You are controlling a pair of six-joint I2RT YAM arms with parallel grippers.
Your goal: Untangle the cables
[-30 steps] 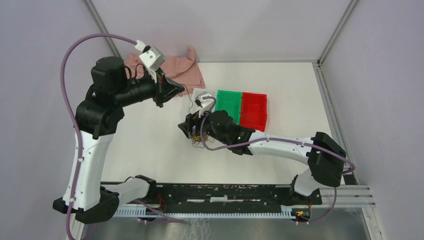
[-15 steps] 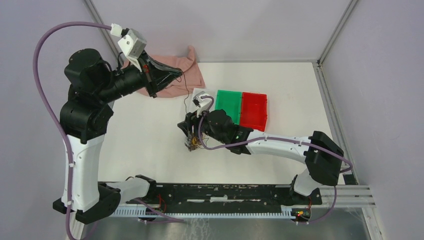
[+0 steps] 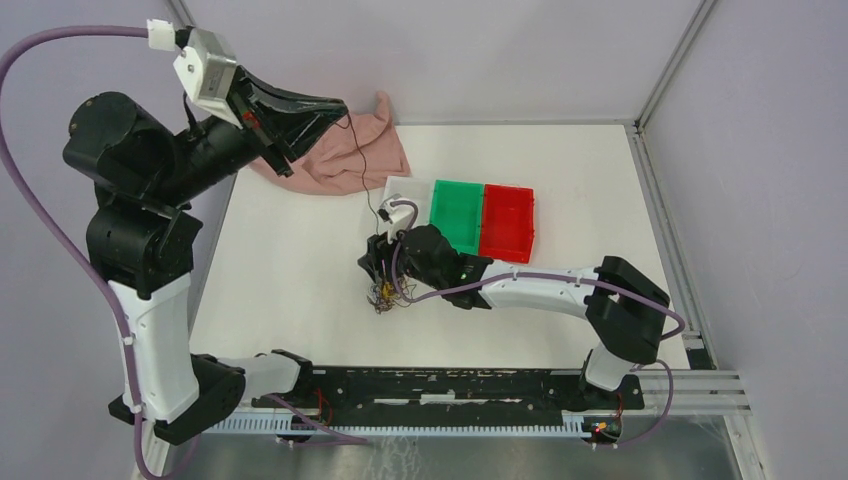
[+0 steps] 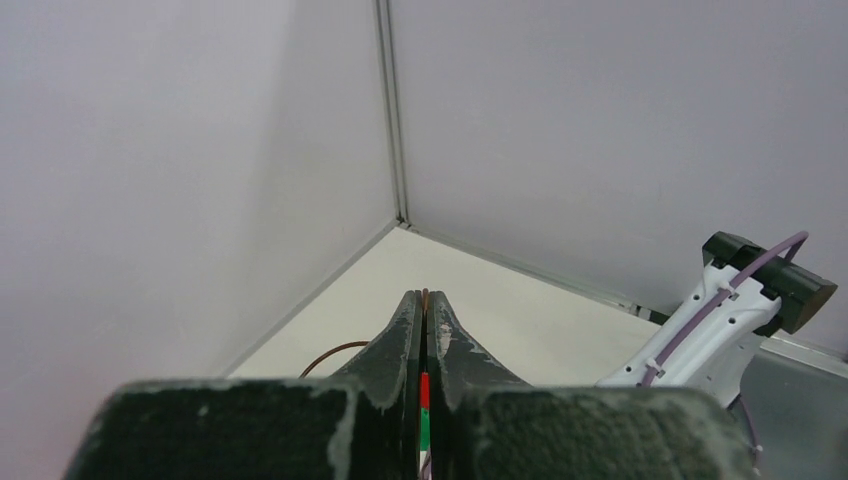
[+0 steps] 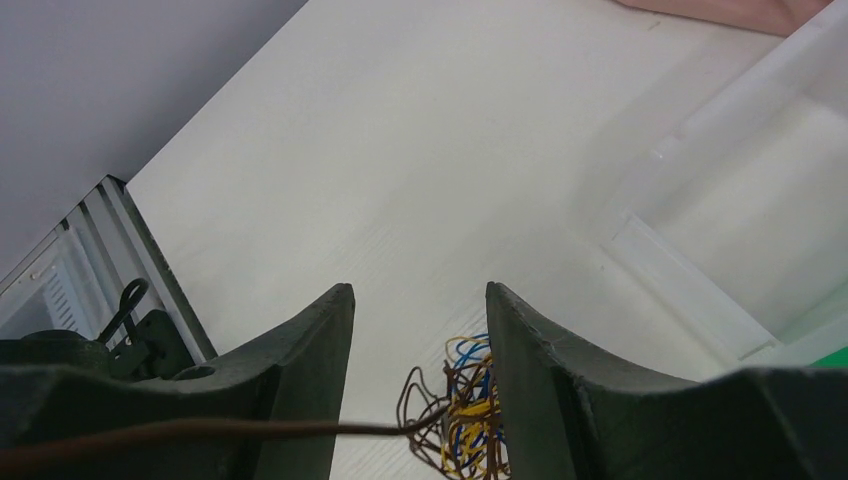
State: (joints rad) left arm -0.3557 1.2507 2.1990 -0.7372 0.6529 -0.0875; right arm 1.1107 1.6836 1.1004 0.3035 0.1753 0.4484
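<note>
The cables [image 3: 386, 295] are a small tangle of yellow, blue and brown strands lying on the white table. In the right wrist view the tangle [image 5: 466, 412] lies low between my fingers, close to the right one. My right gripper [image 3: 372, 266] hovers just above the tangle with its jaws open [image 5: 418, 290]. My left gripper [image 3: 338, 106] is raised high at the far left and is shut [image 4: 425, 296] on a brown cable [image 3: 358, 160]. That strand runs down from it to the tangle and crosses the right wrist view [image 5: 200, 432].
A pink cloth [image 3: 345, 155] lies at the table's back left. A clear bin [image 3: 402, 188], a green bin [image 3: 457, 215] and a red bin [image 3: 508, 222] stand side by side behind the right gripper. The enclosure walls close in the back and both sides.
My left gripper has risen and swung back to the left, drawing the brown strand out of the tangle. The right gripper has shifted slightly, and the tangle now shows more below it.
</note>
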